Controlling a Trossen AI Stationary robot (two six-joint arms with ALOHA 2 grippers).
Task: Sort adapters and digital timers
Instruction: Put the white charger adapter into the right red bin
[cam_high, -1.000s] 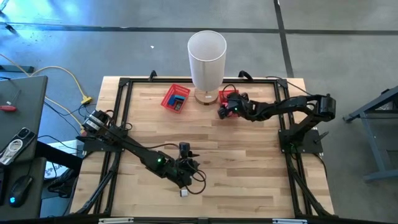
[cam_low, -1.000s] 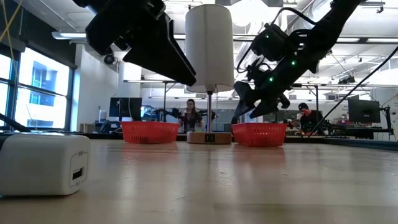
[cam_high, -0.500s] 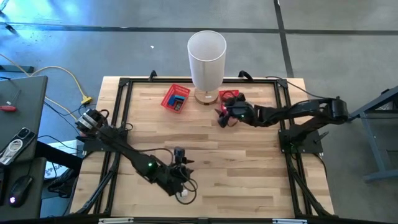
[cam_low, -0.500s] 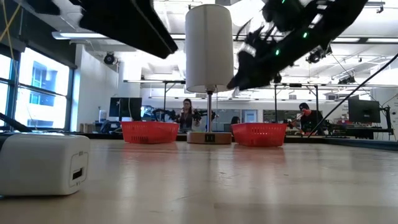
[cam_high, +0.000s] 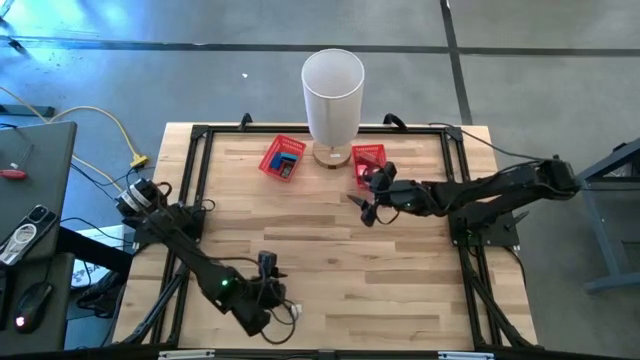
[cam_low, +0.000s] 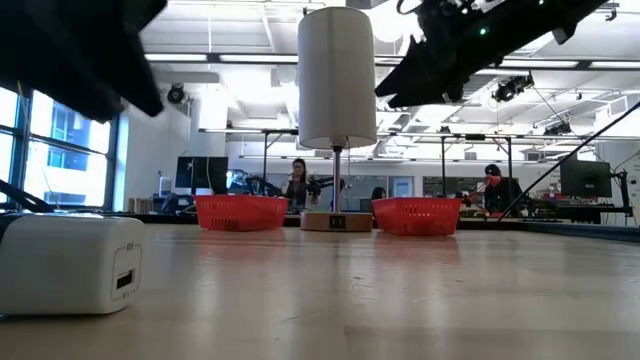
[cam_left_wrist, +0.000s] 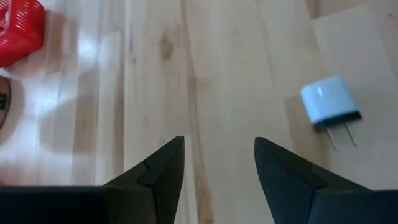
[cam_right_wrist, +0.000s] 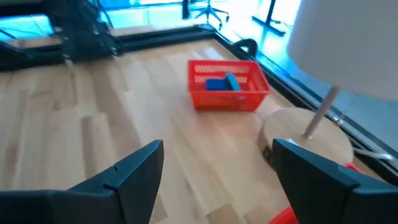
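Adapter: we see the white adapter (cam_left_wrist: 329, 102) ahead of our open, empty left pincer (cam_left_wrist: 219, 163), prongs pointing back toward it.
Nearer arm: left; right pincer (cam_high: 366, 207), open, empty, far off.

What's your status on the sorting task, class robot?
Both grippers open, empty: left gripper above table beside white adapter; right gripper hovering near right red basket. Nothing blocking.

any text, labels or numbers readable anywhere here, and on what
None can be read.
Lamp base: a small dark plate on its front, too small to read.
White adapter: no print visible, only a port on its face.
Blue items in the left red basket: no legible marks.
Right red basket: no label visible.
Screens in the room behind the table: too far off to read.
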